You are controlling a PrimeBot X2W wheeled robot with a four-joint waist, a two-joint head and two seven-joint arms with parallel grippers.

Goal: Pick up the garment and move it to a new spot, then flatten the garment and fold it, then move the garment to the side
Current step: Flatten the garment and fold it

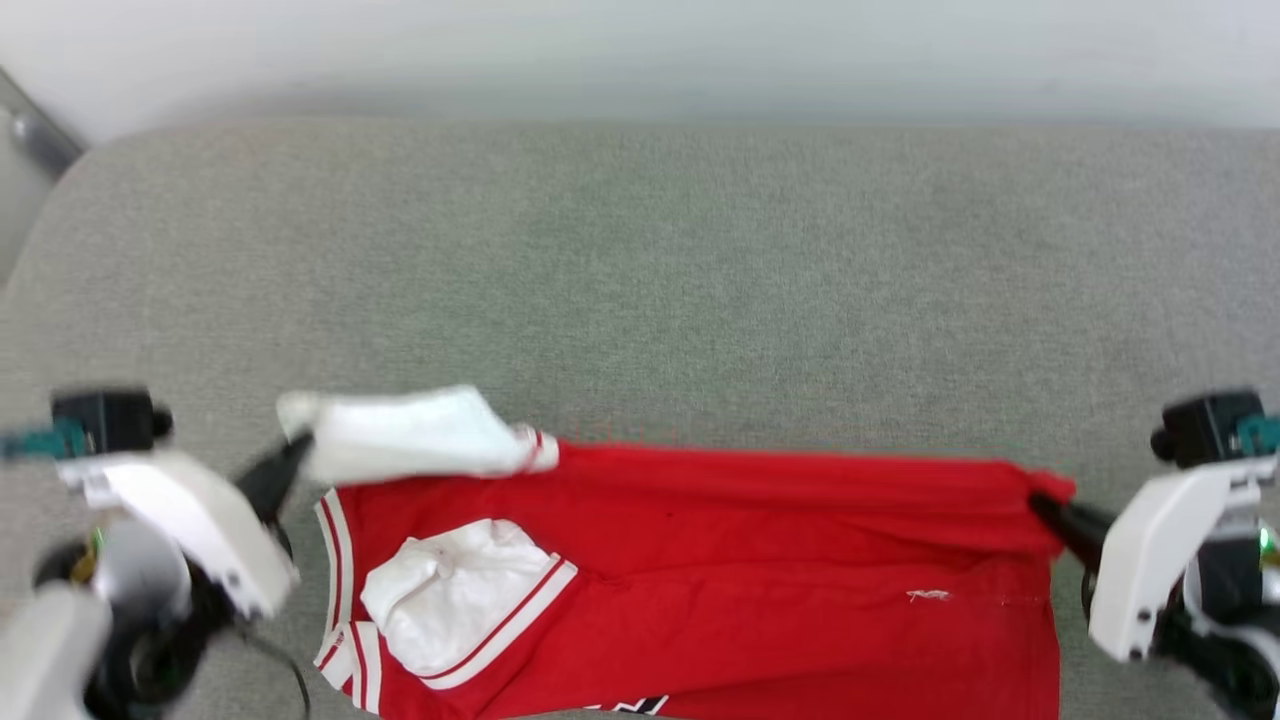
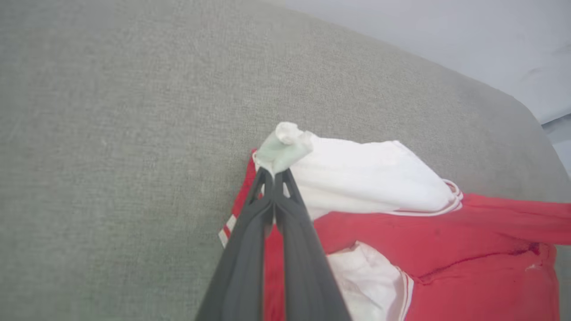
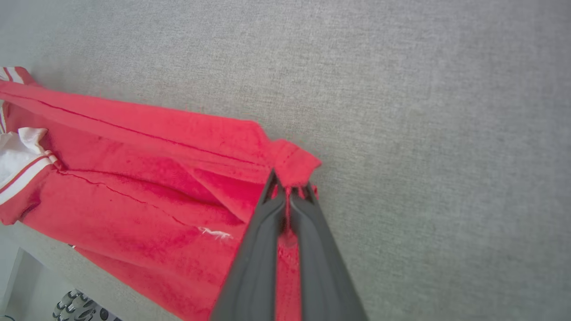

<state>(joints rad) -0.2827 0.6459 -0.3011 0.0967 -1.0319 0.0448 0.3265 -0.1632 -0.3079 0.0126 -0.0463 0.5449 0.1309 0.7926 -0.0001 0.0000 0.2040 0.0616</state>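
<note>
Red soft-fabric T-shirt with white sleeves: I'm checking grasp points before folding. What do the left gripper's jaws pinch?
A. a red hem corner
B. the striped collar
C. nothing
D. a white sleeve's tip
D: the left gripper is shut on the bunched tip of a white sleeve of the red soft-fabric T-shirt; the right gripper holds a red corner.

I have both arms low and spread wide, one at each end of the red soft-fabric T-shirt with white short sleeves. My left gripper, on its white-shelled wrist, angles in toward the T-shirt's sleeve end, and its long dark fingers are pressed together on the tip of the upper white sleeve. My right gripper reaches in from the hem end, with its fingers clamped on the T-shirt's bunched hem corner.
</note>
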